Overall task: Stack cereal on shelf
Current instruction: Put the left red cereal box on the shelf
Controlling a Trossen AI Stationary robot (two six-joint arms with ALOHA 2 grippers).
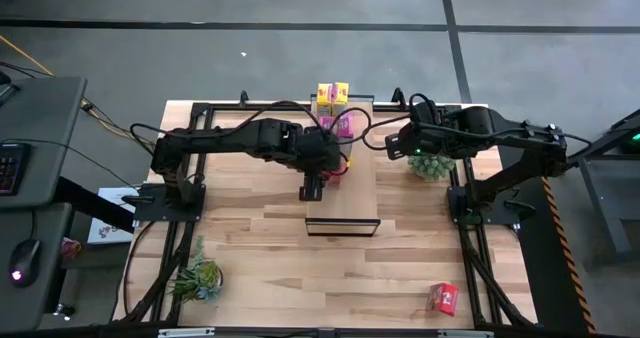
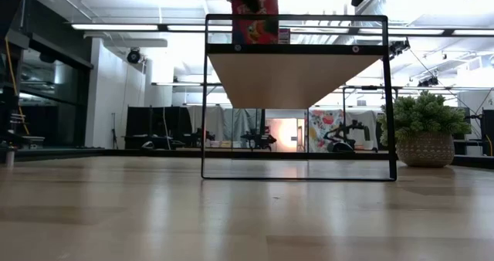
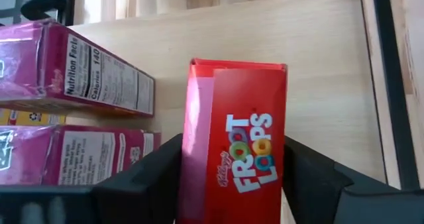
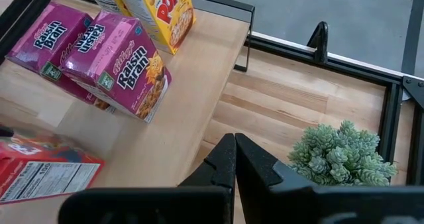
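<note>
The shelf (image 1: 345, 203) is a long wood-topped unit with a dark frame in the table's middle. At its far end stand two yellow cereal boxes (image 1: 332, 95), with two pink boxes (image 1: 341, 126) just nearer; they also show in the right wrist view (image 4: 109, 55). My left gripper (image 3: 235, 164) is over the shelf's middle, part open around a red cereal box (image 3: 238, 138), which also shows in the low view (image 2: 255, 20). A second red box (image 1: 443, 297) lies on the table near the right front. My right gripper (image 4: 235, 159) is shut and empty over the table just right of the shelf. My left gripper has the red box between its two fingers, one on each broad face (image 3: 192, 159), with a narrow side facing the wrist camera. In the low view the box's lower edge (image 2: 255, 42) is level with the shelf top; I cannot tell whether it rests there.
A potted plant (image 1: 432, 165) stands on the table right of the shelf, under my right arm. Another plant (image 1: 200, 278) lies near the left front. The shelf's near half (image 1: 342, 213) is bare wood. A dark frame borders the table.
</note>
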